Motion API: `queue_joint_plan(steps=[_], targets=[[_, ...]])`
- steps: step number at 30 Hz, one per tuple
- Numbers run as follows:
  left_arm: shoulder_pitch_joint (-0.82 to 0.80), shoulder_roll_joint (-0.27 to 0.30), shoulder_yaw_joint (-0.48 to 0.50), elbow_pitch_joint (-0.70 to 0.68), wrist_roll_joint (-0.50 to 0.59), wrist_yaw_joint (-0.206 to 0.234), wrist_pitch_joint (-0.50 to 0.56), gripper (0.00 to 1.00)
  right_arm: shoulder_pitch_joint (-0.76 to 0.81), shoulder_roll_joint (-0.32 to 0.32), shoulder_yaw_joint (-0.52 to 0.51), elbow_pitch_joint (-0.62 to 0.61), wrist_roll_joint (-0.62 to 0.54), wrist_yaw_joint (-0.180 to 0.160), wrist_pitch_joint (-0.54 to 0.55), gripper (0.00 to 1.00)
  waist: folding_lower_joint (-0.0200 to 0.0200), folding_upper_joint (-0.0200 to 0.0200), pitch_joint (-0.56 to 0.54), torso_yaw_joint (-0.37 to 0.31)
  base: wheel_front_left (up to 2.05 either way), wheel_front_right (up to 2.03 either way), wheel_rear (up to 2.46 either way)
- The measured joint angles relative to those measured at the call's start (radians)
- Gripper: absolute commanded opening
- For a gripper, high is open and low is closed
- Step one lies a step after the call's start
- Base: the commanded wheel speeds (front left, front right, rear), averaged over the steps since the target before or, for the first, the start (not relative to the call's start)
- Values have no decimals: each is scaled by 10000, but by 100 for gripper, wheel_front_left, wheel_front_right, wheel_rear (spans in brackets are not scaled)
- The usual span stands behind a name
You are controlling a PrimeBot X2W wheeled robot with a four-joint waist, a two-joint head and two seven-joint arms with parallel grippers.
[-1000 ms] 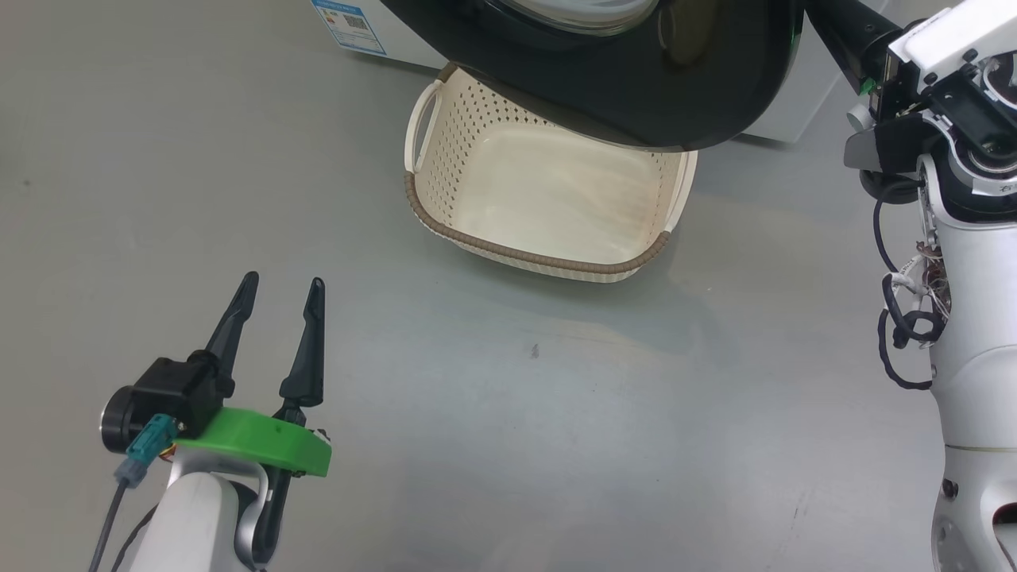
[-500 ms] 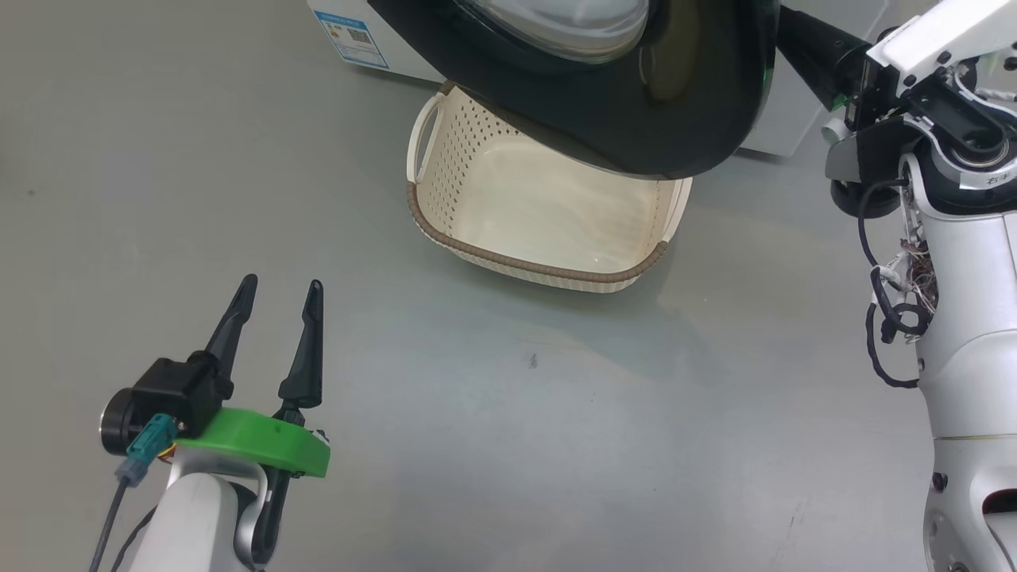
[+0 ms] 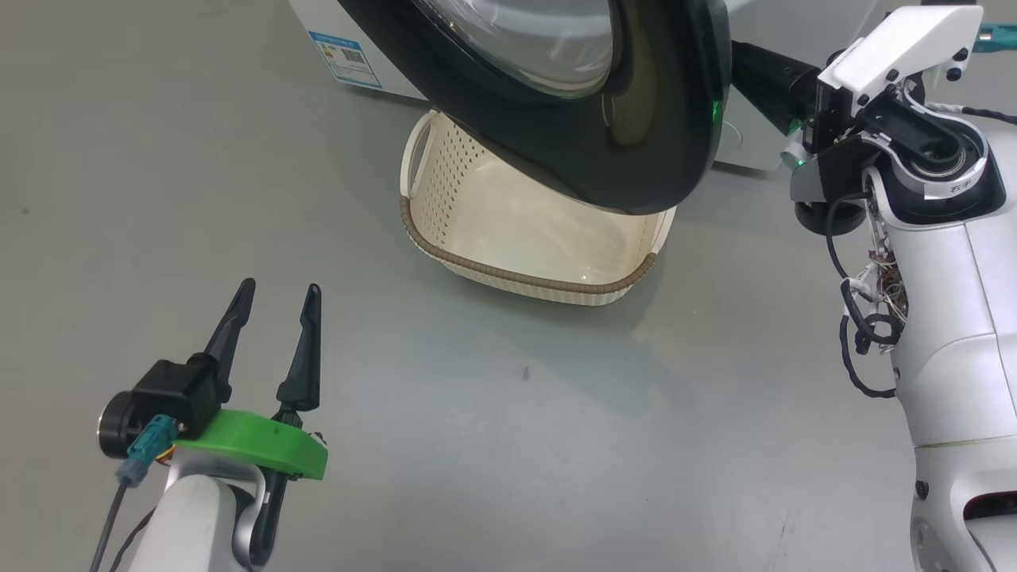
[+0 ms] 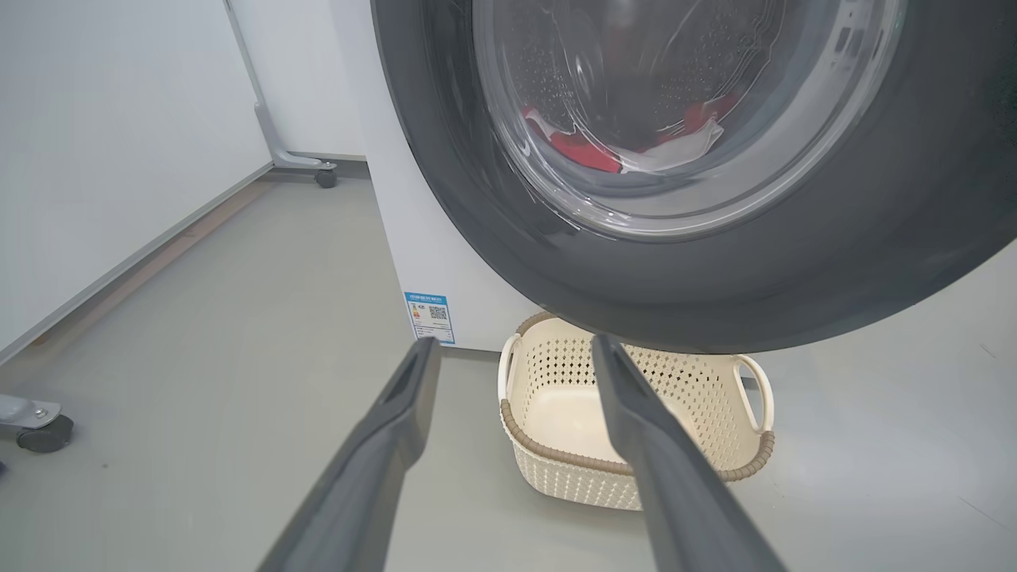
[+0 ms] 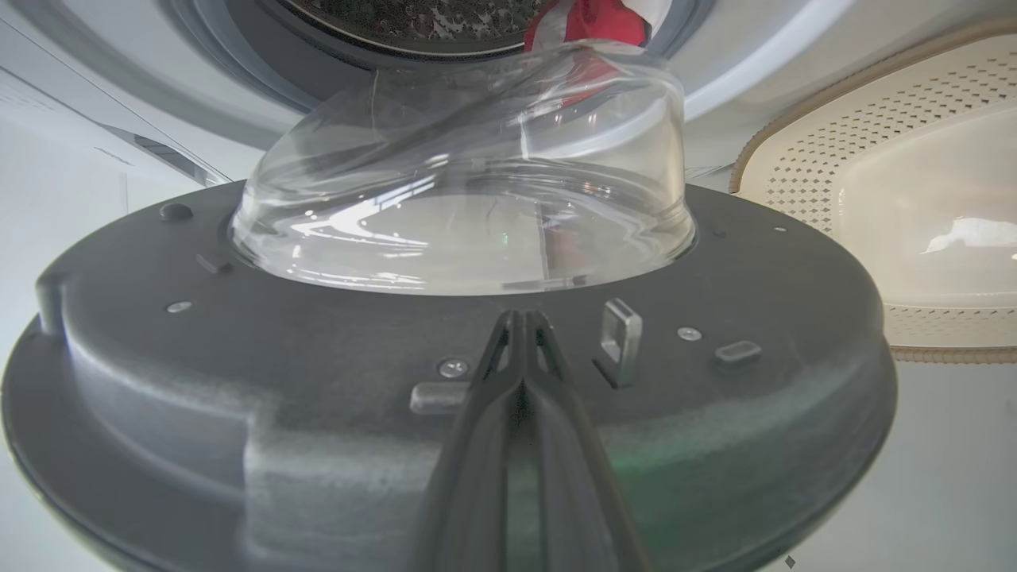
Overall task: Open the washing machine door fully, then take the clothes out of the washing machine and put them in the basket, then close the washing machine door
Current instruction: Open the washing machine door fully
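The washing machine door, with its glossy black rim and glass bowl, stands partly open above the basket. My right gripper is shut, its tips against the door's grey inner face just below the glass bowl. Red and white clothes lie in the drum, seen through the glass, and a red piece shows past the bowl. The cream basket is empty. My left gripper hovers open over the floor, holding nothing.
The white washing machine carries a label sticker low on its front. A white panel on wheeled feet stands to its left, with another caster nearer. My right arm reaches in at the right.
The door has swung further left over the basket, with my shut right gripper and arm following it. The head camera has shifted slightly. My left gripper has stayed in place.
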Motion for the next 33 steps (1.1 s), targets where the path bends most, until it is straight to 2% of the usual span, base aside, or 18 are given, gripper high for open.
queue_joint_plan(steps=[19,33], targets=[[186,15,107,98,201,0,0,100,890,132,767,36,21,0,428,0,0,0,-751,-87,0,0,0],[471,15,94,174,380,0,0,100,1656,255,1317,-311,644,0,779,0,0,0,-1344,-133,0,0,0]])
